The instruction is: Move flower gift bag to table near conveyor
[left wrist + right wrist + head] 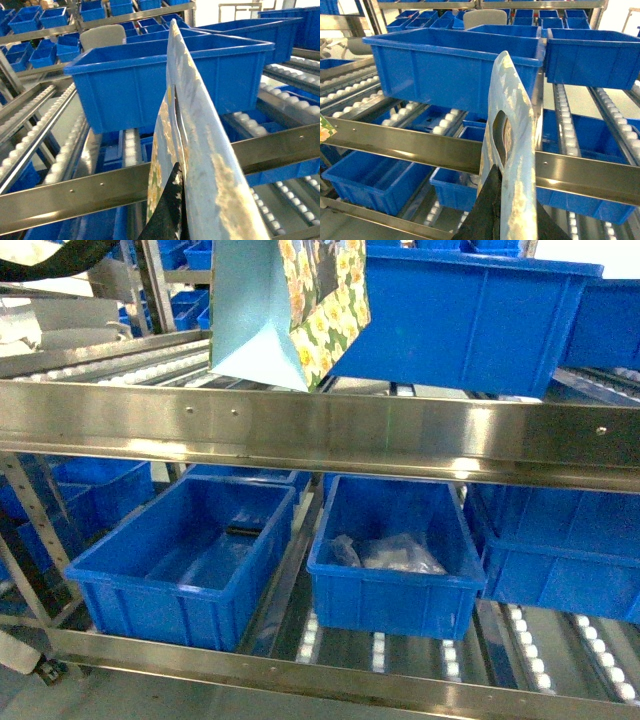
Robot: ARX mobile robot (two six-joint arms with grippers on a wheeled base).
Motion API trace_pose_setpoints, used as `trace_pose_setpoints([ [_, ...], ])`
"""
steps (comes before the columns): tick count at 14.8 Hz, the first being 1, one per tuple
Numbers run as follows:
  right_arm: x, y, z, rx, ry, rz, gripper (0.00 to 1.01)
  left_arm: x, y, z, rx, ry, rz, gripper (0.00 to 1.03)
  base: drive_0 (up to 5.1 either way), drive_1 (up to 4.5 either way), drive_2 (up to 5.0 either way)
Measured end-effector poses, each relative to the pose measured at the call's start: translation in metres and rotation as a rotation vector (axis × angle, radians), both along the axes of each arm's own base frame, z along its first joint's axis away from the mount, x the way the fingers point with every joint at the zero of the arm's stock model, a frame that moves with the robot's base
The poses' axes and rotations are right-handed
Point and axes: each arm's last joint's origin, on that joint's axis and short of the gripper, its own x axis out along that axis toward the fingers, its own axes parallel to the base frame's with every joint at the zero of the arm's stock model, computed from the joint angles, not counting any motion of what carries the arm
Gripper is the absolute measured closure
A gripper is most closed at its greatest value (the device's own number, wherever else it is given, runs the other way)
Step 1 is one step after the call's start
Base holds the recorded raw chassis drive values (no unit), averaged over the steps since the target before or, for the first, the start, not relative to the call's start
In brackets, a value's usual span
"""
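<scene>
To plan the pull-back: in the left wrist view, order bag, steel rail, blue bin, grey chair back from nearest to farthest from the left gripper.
1. Bag, in the left gripper.
2. Steel rail, crossing just ahead.
3. Blue bin, beyond the rail.
4. Grey chair back, far upper left.

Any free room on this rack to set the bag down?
Free: upper rollers, left of the hanging flower gift bag. Left bin is nearly empty. Crowded: upper right, blue bins.
</scene>
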Motion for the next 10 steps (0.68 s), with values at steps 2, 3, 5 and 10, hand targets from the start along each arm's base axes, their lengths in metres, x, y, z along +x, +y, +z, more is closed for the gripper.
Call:
trace_pose_setpoints([
  [2,-0.0002,0.0001,0.0003,0.0,-0.002,0.0,0.99,0.0001,0.0002,0.0,0.0,0.0,0.002,1.01,-4.9,2.32,2.3],
  [3,-0.0002,0.0,0.0,0.0,0.0,0.0,0.99,0.0002,0.0003,0.0,0.0,0.0,0.004,1.01,-5.0,2.3,2.3],
  [5,-0.0002,0.0,0.0001,0.0,0.0,0.0,0.99,0.0001,0.0001,-0.0001,0.0,0.001,0.001,1.01,-4.9,2.32,2.3],
  [10,-0.0002,0.0,0.0001,0.0,-0.001,0.0,0.99,-0.0001,-0.0001,0.0,0.0,0.0,0.0,1.01,-5.0,2.37,2.4],
])
